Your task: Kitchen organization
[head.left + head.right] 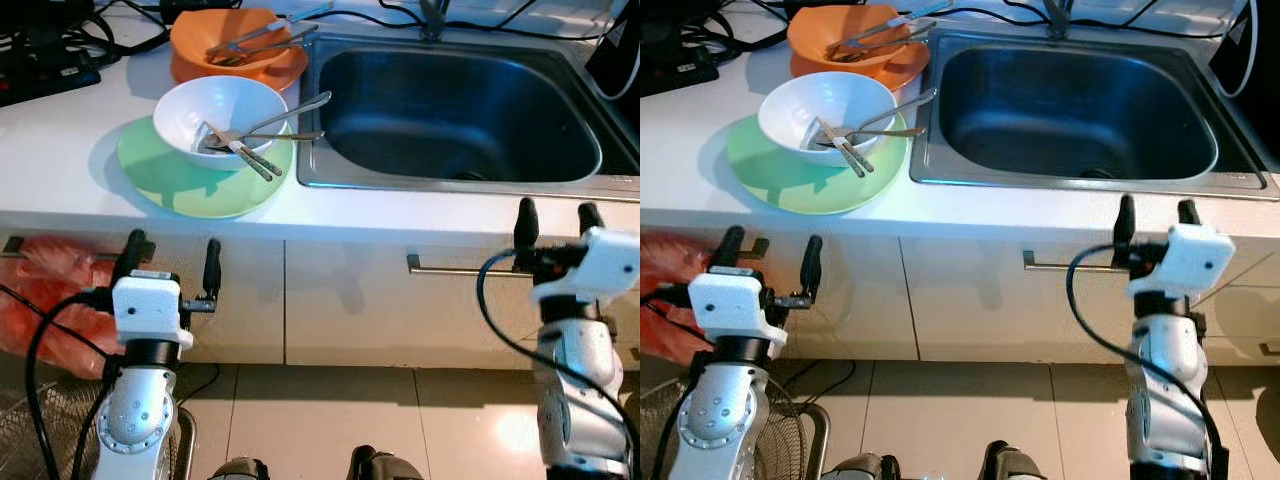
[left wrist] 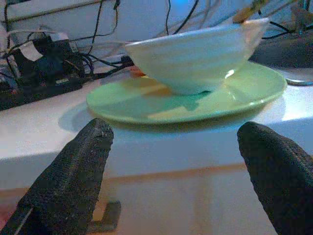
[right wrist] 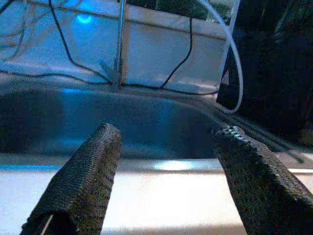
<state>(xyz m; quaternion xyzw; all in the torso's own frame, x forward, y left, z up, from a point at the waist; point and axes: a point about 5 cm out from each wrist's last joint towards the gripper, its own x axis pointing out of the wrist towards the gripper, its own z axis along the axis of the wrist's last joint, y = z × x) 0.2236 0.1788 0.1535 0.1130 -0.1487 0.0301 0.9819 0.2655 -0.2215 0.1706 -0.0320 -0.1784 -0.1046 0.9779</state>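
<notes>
Left gripper: raised in front of the cabinet face, below the counter edge at about 7 o'clock in the head view; fingers spread wide and holding nothing. Its wrist view looks between the two black fingers straight at the plate and bowl.
Right gripper: up at counter-edge height at about 4 o'clock, just in front of the sink's front rim; fingers parted wide, nothing between them.
Green plate: flat on the white counter, at 10 o'clock, just left of the sink.
White bowl: sits upright on the green plate, toward its back half.
Cutlery in white bowl: a few metal pieces lie in it, handles sticking out over the rim toward the sink.
Orange bowl: behind the white bowl at 11 o'clock, near the sink's back left corner, with metal utensils resting across it.
Sink: steel basin at 1 o'clock, set into the counter.
Cables: black leads and a power strip at the far left back of the counter.
Red bag: hangs at the cabinet front at 8 o'clock, beside the left arm.
</notes>
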